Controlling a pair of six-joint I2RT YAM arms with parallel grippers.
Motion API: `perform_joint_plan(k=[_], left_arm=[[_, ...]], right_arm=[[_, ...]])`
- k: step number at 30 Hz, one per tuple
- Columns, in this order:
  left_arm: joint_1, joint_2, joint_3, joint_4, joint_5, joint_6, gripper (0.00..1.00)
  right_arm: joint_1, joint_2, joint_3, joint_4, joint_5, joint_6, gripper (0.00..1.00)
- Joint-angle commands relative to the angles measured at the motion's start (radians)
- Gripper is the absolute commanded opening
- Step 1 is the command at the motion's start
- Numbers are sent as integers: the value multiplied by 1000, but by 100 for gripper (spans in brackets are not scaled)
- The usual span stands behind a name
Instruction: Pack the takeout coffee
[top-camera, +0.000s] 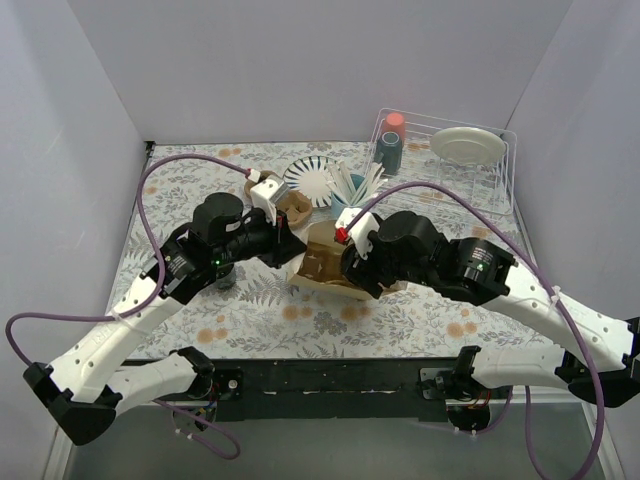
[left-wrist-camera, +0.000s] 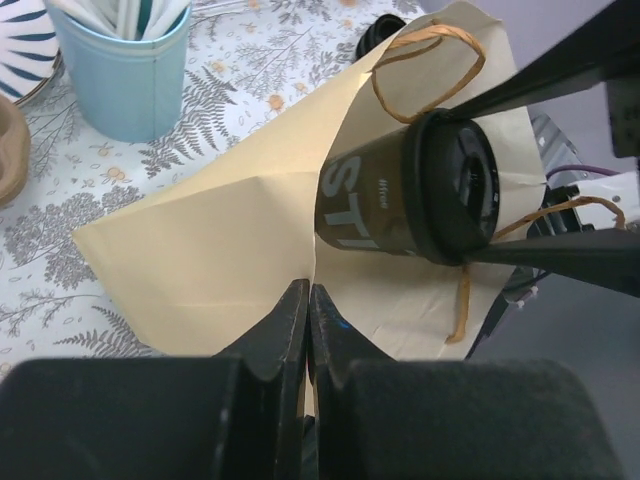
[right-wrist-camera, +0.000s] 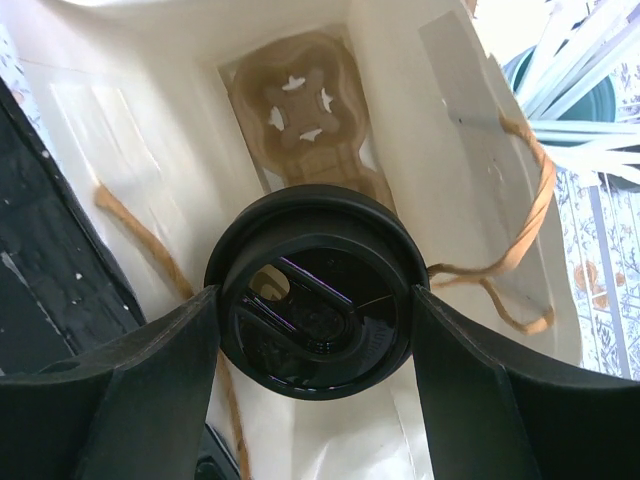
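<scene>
A cream paper bag (top-camera: 318, 268) with brown twine handles (left-wrist-camera: 432, 55) stands upright mid-table, its mouth facing up. My left gripper (left-wrist-camera: 308, 296) is shut on the bag's edge (left-wrist-camera: 220, 260) and pinches the paper. My right gripper (right-wrist-camera: 312, 302) holds a brown coffee cup (left-wrist-camera: 365, 205), its fingers (right-wrist-camera: 180, 350) clamping the black lid (right-wrist-camera: 320, 250). The cup is at the bag's mouth, partly inside. A brown pulp cup carrier (right-wrist-camera: 300, 110) lies at the bottom of the bag. In the top view the cup is hidden by my right gripper (top-camera: 346, 262).
A light blue cup (left-wrist-camera: 125, 80) with white utensils stands behind the bag, next to a striped plate (top-camera: 310, 178). A wire dish rack (top-camera: 480, 185) at the back right holds a white plate (top-camera: 466, 145) and a teal bottle (top-camera: 391, 148). A brown object (top-camera: 293, 207) sits by my left gripper (top-camera: 288, 243).
</scene>
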Motion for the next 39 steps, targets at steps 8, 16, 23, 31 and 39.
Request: perform_joint_plan(k=[8,16,23,31,39], left_arm=[[3,-106,-118,93,177,80,0],[3,-137,-158,87,178,95,0],[3,-154,-190,105,177,77,0],[3,-192,-255,122,214,51,0],[3,-253,-307,142,212,9,0]], right_arm=[[59,-73,-72,95,88,-67,27],[59,-78,-125,161,132,-156,27],[58,-168,-311,248,99,-135,26],[59,-162,-359,264,116,-141,25],[111,-130,-374,305,173,-167,25]])
